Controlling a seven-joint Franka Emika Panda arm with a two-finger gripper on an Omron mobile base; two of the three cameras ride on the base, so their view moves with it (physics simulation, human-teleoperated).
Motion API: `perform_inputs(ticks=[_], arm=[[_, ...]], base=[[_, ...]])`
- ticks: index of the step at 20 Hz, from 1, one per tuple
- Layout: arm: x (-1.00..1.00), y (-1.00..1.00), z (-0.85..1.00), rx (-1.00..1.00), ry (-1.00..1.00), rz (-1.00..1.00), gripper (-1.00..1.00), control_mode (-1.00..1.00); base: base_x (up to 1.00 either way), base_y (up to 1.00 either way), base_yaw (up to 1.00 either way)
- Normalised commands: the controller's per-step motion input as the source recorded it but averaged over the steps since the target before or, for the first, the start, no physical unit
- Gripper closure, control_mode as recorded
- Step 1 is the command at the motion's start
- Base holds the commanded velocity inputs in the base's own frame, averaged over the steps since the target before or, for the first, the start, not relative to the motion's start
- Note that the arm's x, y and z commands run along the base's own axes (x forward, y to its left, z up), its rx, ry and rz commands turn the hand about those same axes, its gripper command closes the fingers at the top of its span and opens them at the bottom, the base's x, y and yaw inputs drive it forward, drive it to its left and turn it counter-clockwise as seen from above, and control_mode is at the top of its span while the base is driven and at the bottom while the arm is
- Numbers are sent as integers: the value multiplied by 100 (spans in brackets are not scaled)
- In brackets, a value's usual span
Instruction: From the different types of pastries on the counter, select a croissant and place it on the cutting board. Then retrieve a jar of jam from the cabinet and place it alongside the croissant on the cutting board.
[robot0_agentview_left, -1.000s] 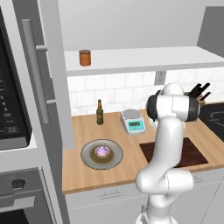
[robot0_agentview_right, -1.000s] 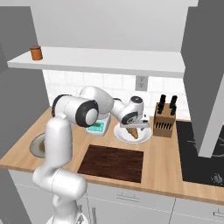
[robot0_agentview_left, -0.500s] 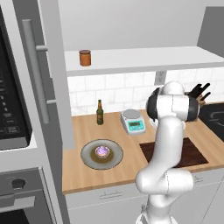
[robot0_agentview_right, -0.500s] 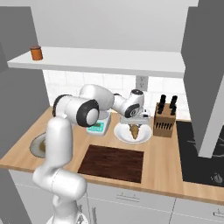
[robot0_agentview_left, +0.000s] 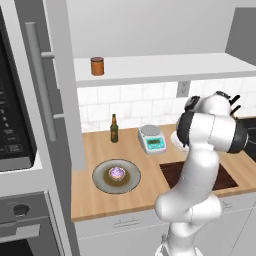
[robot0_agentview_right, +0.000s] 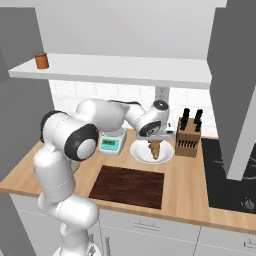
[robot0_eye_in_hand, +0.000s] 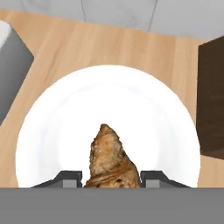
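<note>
My gripper (robot0_agentview_right: 154, 144) is shut on the croissant (robot0_agentview_right: 154, 150), a golden-tan pastry hanging point-down just over a white plate (robot0_agentview_right: 140, 154). In the hand view the croissant (robot0_eye_in_hand: 109, 159) sits between the two fingertips (robot0_eye_in_hand: 68, 178) with the white plate (robot0_eye_in_hand: 109, 94) beneath it. The dark brown cutting board (robot0_agentview_right: 129, 186) lies in front of the plate, bare; it is also seen as the cutting board (robot0_agentview_left: 220, 178) behind my arm. The jar of jam (robot0_agentview_left: 97, 66) stands on the cabinet shelf (robot0_agentview_left: 165, 67), and appears as the jar (robot0_agentview_right: 41, 60) in the right base view. The pink-topped pastry (robot0_agentview_left: 117, 173) rests on a grey plate (robot0_agentview_left: 102, 181).
A knife block (robot0_agentview_right: 188, 141) stands right of the white plate and a kitchen scale (robot0_agentview_right: 112, 143) left of it. A dark bottle (robot0_agentview_left: 114, 129) is near the wall. The open cabinet door (robot0_agentview_left: 65, 100) with its bar handle (robot0_agentview_left: 40, 90) hangs at left. A black cooktop (robot0_agentview_right: 232, 175) lies at right.
The hand has turned more upright and shifted slightly right over the white plate, with the croissant held between its fingers throughout.
</note>
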Motion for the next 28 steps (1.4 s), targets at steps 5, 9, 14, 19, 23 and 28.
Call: perform_inputs(ticks=[5,9,14,19,23,28], arm=[[-100,11,0,0,-9,1,100,-100],[-100,9,0,0,-6,2,100,-100],[-84,0,-20,0,0,1,100,-100],[-2,6,-23,0,1,0,100,-100],[13,-6,-26,0,1,0,100,-100],[12,-37,-11,1,0,0,-100,-100]], base=[[0,0,0],[0,0,0],[0,0,0],[0,0,0],[0,0,0],[0,0,0]])
